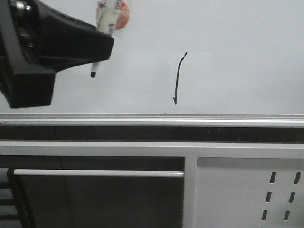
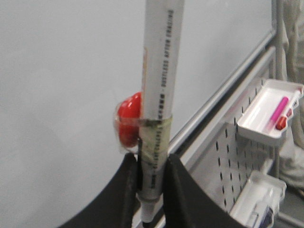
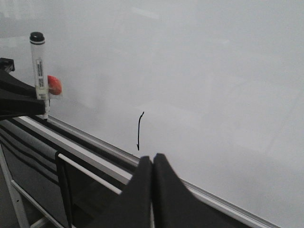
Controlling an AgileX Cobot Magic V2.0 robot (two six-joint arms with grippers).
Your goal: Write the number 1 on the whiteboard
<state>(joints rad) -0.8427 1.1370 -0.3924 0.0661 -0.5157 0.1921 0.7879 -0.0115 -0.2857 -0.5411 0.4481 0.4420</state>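
The whiteboard [image 1: 228,57] fills the upper part of the front view, with its silver rail [image 1: 152,117] below. The number 1 [image 1: 178,78] is a thin black stroke near the board's middle, and it also shows in the right wrist view [image 3: 139,130]. My left gripper [image 1: 102,50] at the upper left is shut on a white marker pen [image 1: 107,19] with a red piece taped to it. The pen's black tip [image 1: 93,73] points down, left of the stroke and off it. In the left wrist view the fingers [image 2: 172,190] clamp the pen [image 2: 159,95]. My right gripper [image 3: 152,159] is shut and empty.
A grey perforated metal panel [image 1: 280,194] sits below the rail at the right. A horizontal white bar [image 1: 99,173] crosses a dark opening at the lower left. White trays [image 2: 266,114] holding markers hang on the panel.
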